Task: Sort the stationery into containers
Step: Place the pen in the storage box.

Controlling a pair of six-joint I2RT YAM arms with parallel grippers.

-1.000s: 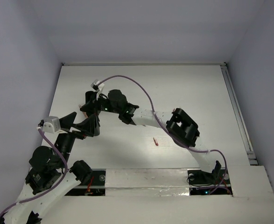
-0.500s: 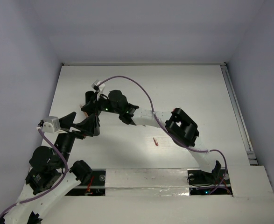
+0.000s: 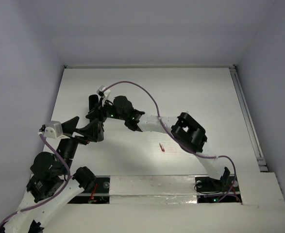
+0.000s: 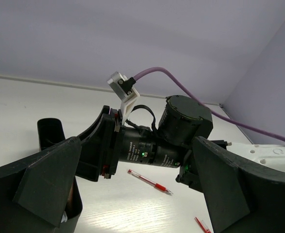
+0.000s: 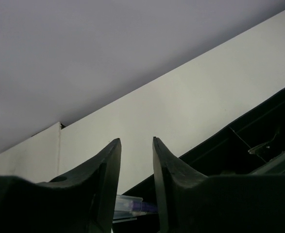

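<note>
Pen (image 4: 149,180), red, lies slantwise on the table (image 4: 35,97), dead ahead of your left gripper (image 4: 136,143), whose fingers are wide apart. You cannot tell whether the right gripper (image 5: 136,141) holds anything.

Box left, pens to its right.
The box (image 4: 50,133) stands left on the table (image 3: 191,92); a pen (image 4: 149,180) lies beside it, a second pen (image 3: 162,147) farther right, toward the front.

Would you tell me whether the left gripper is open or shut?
Open: the fingers of the left gripper stand wide apart in its wrist view.
</note>
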